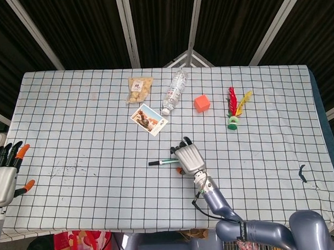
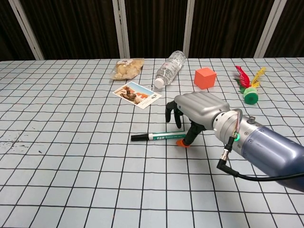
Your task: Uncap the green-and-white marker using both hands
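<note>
Marker, green-and-white, lay flat near the tabletop's middle, toward the front edge. Right hand arched over its right end, fingers spread, tips at the barrel, no clear grip. Left hand hovered past the left edge, fingers apart, empty.

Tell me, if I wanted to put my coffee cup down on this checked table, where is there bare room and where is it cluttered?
Bare cloth fills the left half, between the left hand at the edge and the marker. The right side beyond the shuttlecock is bare too. The far middle is crowded: snack bag, photo card, water bottle, orange cube. The right hand sits over the marker.
</note>
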Controlling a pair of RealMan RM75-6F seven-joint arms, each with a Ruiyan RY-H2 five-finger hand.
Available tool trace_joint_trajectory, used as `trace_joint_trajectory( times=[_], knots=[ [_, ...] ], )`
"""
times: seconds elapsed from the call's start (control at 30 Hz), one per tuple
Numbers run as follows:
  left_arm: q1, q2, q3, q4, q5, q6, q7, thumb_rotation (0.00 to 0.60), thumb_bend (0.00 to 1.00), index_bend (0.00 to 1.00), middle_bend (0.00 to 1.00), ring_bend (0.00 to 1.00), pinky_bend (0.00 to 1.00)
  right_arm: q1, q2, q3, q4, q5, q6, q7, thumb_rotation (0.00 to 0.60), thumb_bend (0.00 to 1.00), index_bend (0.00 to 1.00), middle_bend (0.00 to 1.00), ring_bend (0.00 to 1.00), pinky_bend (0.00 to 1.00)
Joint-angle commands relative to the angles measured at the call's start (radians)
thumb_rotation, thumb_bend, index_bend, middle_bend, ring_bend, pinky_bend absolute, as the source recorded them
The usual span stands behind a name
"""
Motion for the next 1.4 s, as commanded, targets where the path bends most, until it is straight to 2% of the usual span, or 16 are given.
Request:
trace_joint_trajectory(
  times=[0.03,0.43,0.9,1.27,1.4],
  knots=[
    [-0.001,-0.001,0.0,0.0,-0.001,0.0,0.005,0.6,0.26,0.11,0.04,0.0,0.0,0.01,-0.012,0.0,0.018,-0.007,-0.002,0.01,0.6,0.23,0.44,0.51,0.32,0.14],
    [-0.004,-0.007,-0.001,0.013,-0.017,-0.011,0.005,0.6,0.26,0.11,0.04,0.0,0.0,0.034,-0.046,0.0,0.089,-0.009,-0.02,0.038,0.6,0.3,0.59,0.52,0.34,0.14],
    [-0.002,-0.017,-0.003,0.034,-0.031,-0.011,0.0,0.6,0.26,0.11,0.04,0.0,0.0,0.049,-0.047,-0.001,0.103,0.014,-0.041,0.025,0.6,0.4,0.6,0.53,0.34,0.14],
    [0.001,-0.018,-0.006,0.031,-0.036,-0.003,0.002,0.6,0.26,0.11,0.04,0.0,0.0,0.054,-0.058,-0.008,0.128,0.035,-0.056,0.014,0.6,0.41,0.6,0.53,0.35,0.14],
    [0.001,-0.019,-0.008,0.029,-0.041,-0.003,0.001,0.6,0.26,0.11,0.04,0.0,0.0,0.055,-0.057,-0.006,0.129,0.036,-0.053,0.013,0.6,0.41,0.56,0.53,0.35,0.14]
  ],
)
